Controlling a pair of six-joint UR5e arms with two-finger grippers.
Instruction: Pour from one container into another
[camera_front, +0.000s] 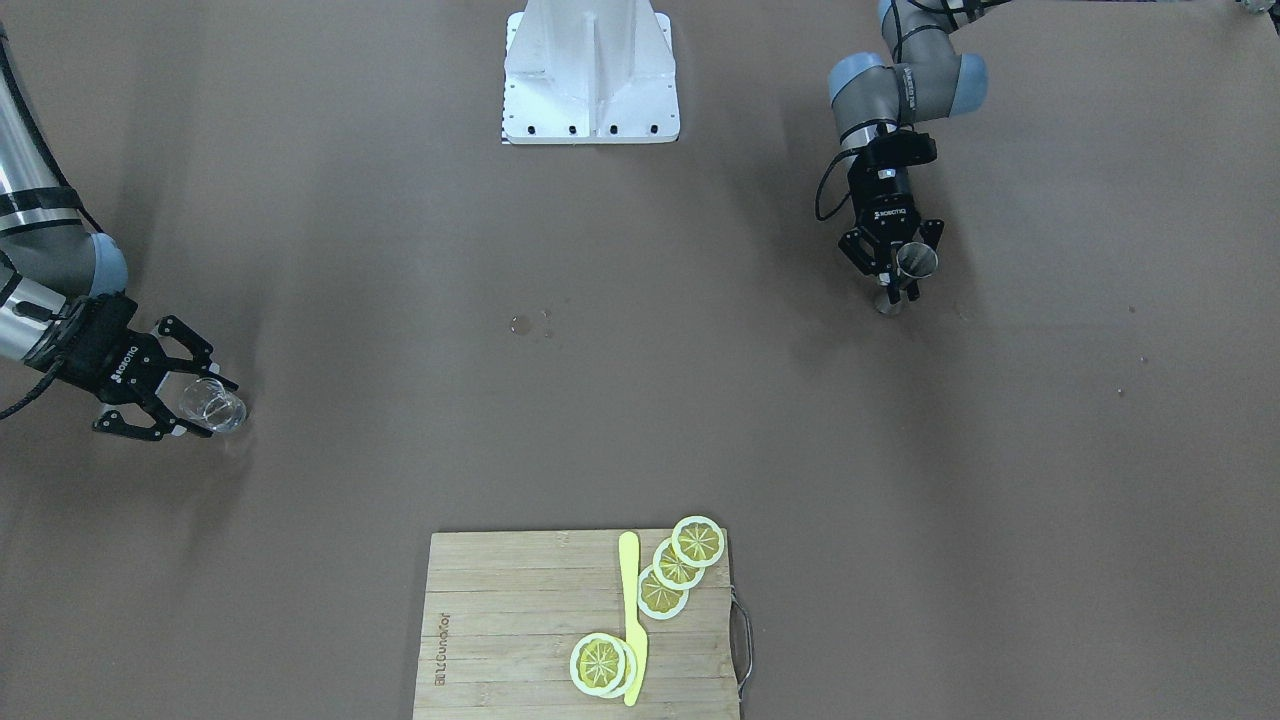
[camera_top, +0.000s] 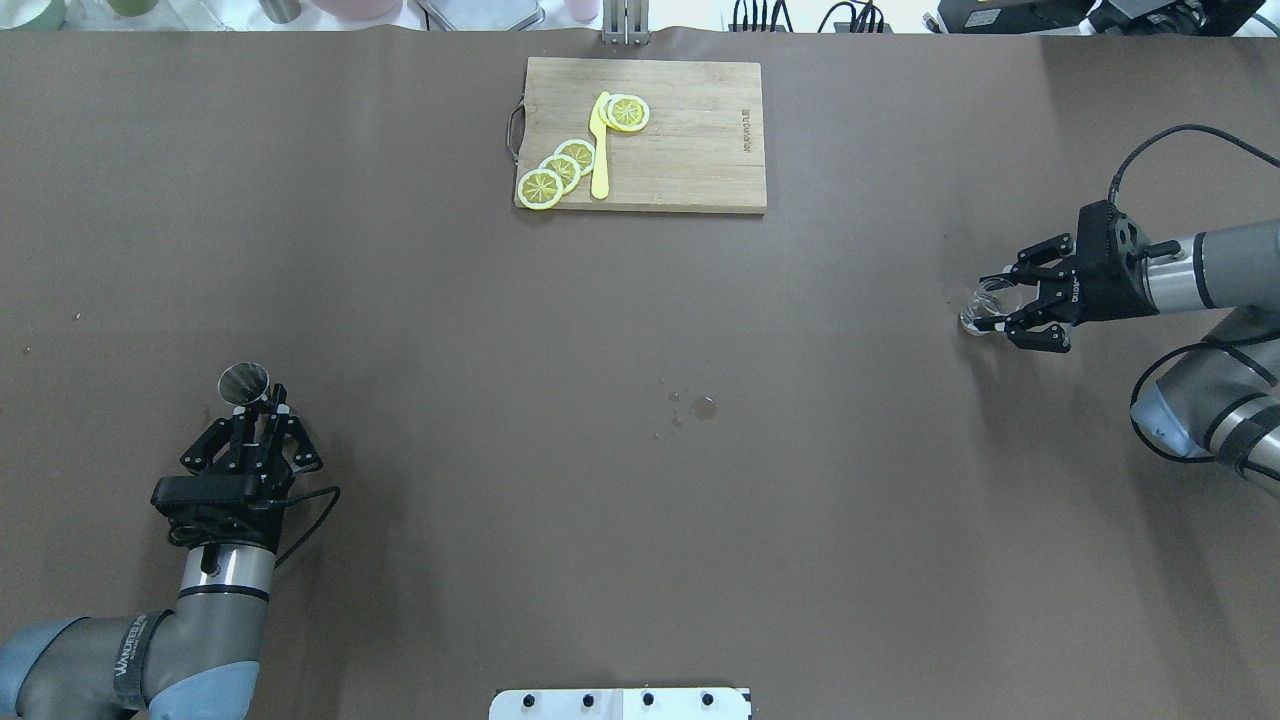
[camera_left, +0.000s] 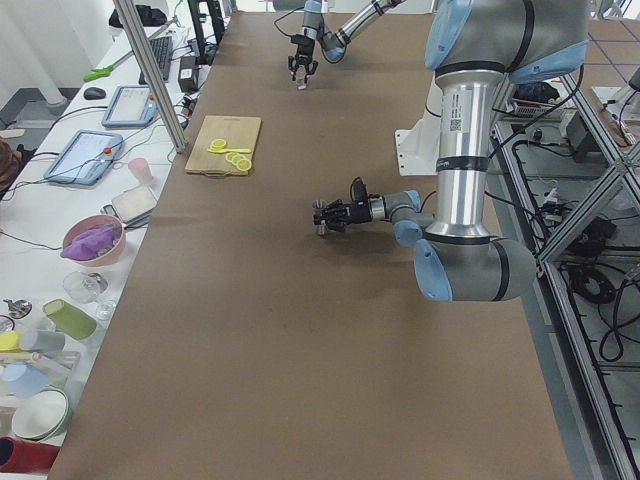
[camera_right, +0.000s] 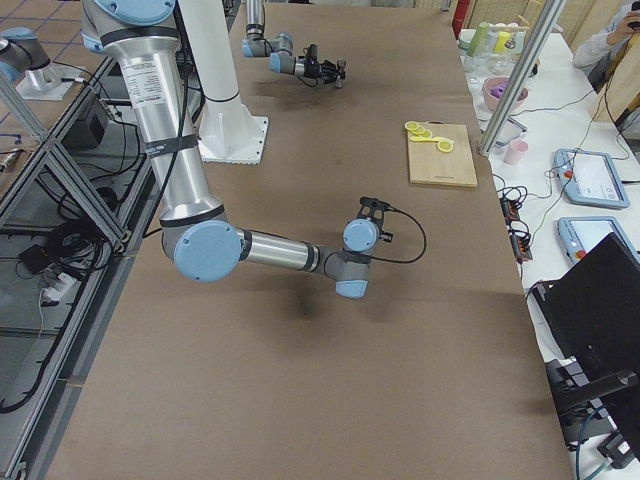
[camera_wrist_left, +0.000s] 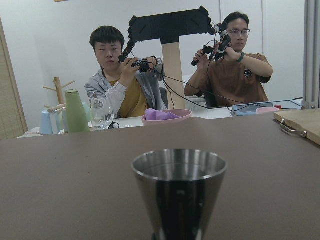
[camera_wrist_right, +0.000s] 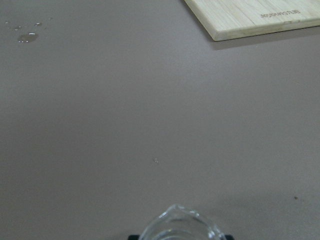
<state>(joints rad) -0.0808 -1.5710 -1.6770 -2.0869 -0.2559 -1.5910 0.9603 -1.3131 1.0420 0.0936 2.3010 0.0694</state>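
1. The left claw is clamped on the narrow waist of the steel jigger. It is well apart from the cutting board, off to the robot's left of it and nearer the robot. Holding the waist leaves the top cone's mouth free, which suits a vessel meant to receive.
2. The left wrist view shows the jigger upright, mouth up. I cannot tell whether its foot rests on the table or hangs just above it.
3. The right claw has its fingers closing on either side of the clear glass cup. It is well apart from the board, on the robot's right of it. The arm comes in low and slanted, so the grip is partly from above. That hold would let the wrist roll and tip the cup over its lip.
4. The glass is too clear to tell how much liquid it carries.
5. As I judge it, only the jigger is in hand and the vessels are on opposite sides of the board, so pouring has not begun. The next need is to finish closing on the cup and bring them together, most likely over the bare stretch on the robot's side of the board.
6. A few drops lie on that stretch, a sign that liquid spills easily here. The cup's lip should sit right over the jigger's small mouth before tipping.
7. Lemon slices and a yellow knife lie on the board's robot-left half, playing no part.
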